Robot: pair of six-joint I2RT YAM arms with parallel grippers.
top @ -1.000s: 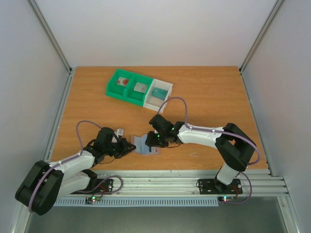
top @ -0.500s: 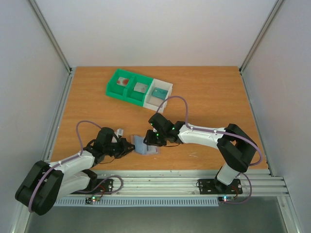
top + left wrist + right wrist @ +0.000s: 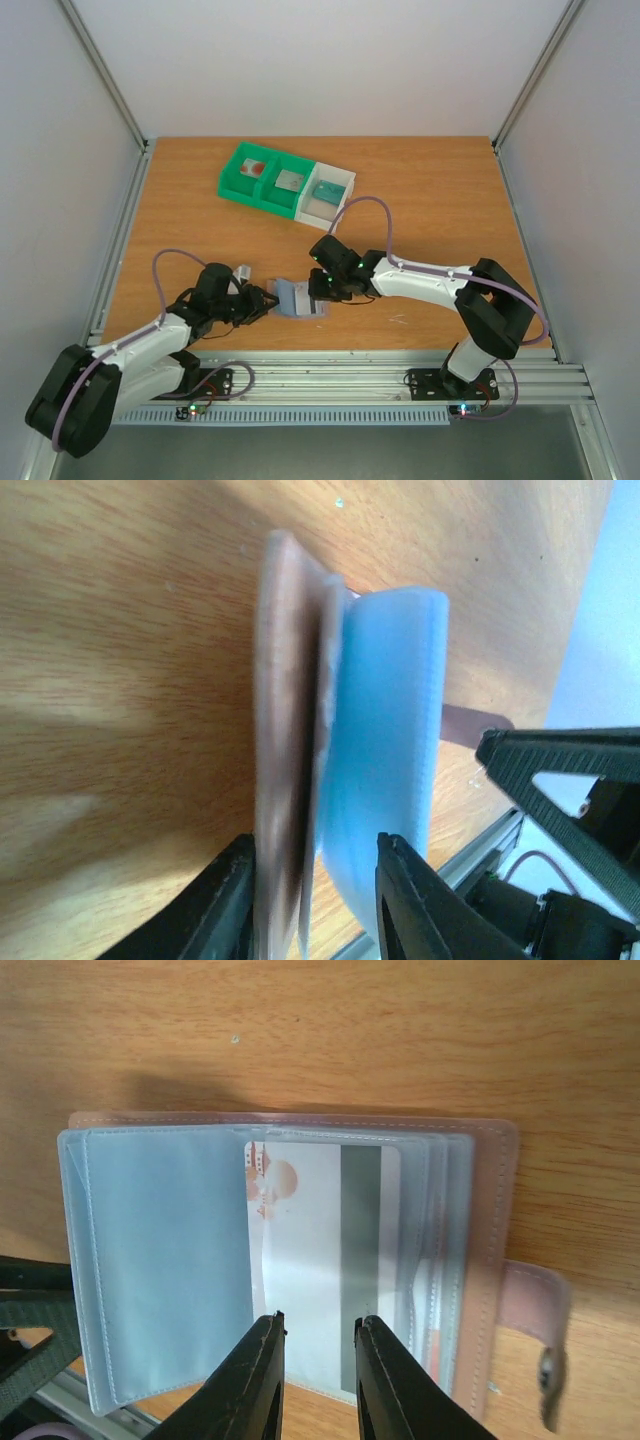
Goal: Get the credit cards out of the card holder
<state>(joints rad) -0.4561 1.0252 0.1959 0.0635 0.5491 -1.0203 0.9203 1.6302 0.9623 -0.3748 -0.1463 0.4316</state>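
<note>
The seemingly slick credit card [image 3: 300, 1260] is being bracketed at its near edge by the narrowly parted right gripper [image 3: 318, 1328], the floppy card holder [image 3: 150, 1260] by the parted left gripper [image 3: 315, 848].

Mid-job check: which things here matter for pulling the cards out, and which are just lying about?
In the job: card holder, lying open; striped card in its sleeve.
Lying about: green-and-white tray; small items in it, too small to identify.

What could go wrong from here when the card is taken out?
The right tool stands over the white plastic card with a grey stripe inside its clear sleeve; it might pinch both. The left tool sits loosely around the edge of the pink folding card holder, which may drag along.
</note>
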